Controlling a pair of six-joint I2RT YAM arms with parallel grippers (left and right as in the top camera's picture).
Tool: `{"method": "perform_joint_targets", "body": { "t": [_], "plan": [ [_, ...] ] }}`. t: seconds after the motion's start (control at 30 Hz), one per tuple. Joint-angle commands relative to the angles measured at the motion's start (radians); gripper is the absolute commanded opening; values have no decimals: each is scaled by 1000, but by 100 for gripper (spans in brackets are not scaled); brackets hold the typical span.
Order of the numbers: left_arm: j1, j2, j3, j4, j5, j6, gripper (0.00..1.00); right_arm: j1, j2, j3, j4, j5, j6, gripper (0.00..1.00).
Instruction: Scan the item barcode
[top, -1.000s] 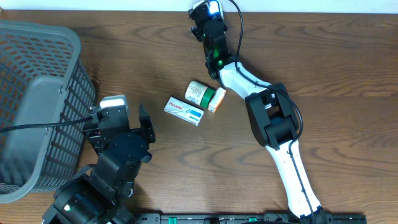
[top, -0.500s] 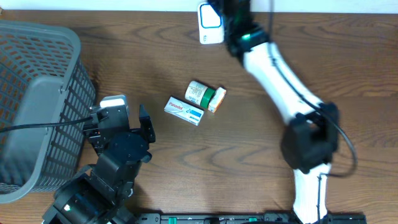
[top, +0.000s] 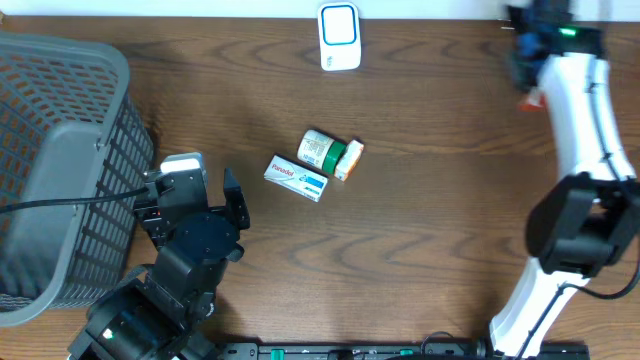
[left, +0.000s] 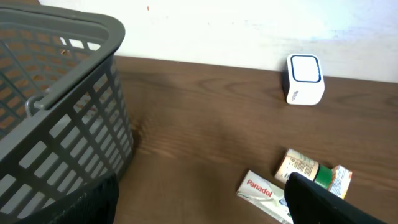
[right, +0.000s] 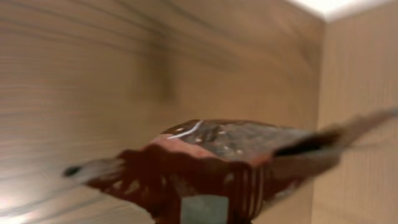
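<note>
The right hand (top: 522, 62) is at the far right corner of the wooden surface (top: 450, 180), close to the back edge. Its jaws are pressed together on a dark red packet (right: 211, 162). In the right wrist view the packet fills the lower half, blurred, with crinkled ends spreading to both sides. No barcode can be made out on it. From overhead only a small red bit of the packet shows just below the hand.

The white scanner (top: 340, 37), with its blue-edged window, stands at the back edge near the middle. It is well apart from the packet, to the packet's left in the overhead view.

The left hand (left: 202, 193) hangs over the near left part of the surface with its jaws wide apart and nothing between them. Its dark fingers (left: 323, 202) frame the bottom corners of the left wrist view.

A grey mesh basket (top: 60, 170) stands at the left edge beside that arm.

Three items lie together near the middle of the surface. The Panadol box (top: 297, 178) lies flat. The green-and-white bottle (top: 320, 149) lies on its side just behind it. The small orange-and-white box (top: 349, 159) touches the bottle's right end.
</note>
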Motion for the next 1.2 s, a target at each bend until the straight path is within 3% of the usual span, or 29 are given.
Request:
{"method": "perform_joint_targets", "body": {
  "t": [0.0, 0.13, 0.3, 0.33, 0.4, 0.43, 0.6, 0.83, 0.93, 1.0, 1.17],
  "plan": [
    [1, -1, 5, 1, -20, 10, 86, -134, 21, -55, 19, 32, 64, 1],
    [1, -1, 5, 1, -19, 10, 86, -268, 22, -131, 81, 127, 79, 1],
    [1, -1, 5, 1, -19, 10, 86, -364, 21, -148, 100, 89, 171, 2],
    [1, -1, 5, 1, -19, 10, 86, -372, 20, -147, 98, 55, 188, 14],
    [1, -1, 5, 1, -19, 10, 86, -375, 14, -147, 97, -5, 210, 81],
    [1, -1, 5, 1, -19, 10, 86, -364, 3, -147, 97, -67, 214, 99],
    [1, -1, 5, 1, -20, 10, 86, -274, -80, -125, 73, -262, 213, 99],
    [1, -1, 5, 1, -19, 10, 86, -42, -217, -125, -66, -715, 135, 99],
    [1, -1, 5, 1, -20, 10, 86, 98, -223, -125, -148, -745, 113, 99],
    [1, -1, 5, 1, -19, 10, 86, 207, -215, -130, -213, -729, 29, 87],
    [1, -1, 5, 1, -19, 10, 86, 440, -169, -167, -238, -638, -35, 86]
  ]
}}
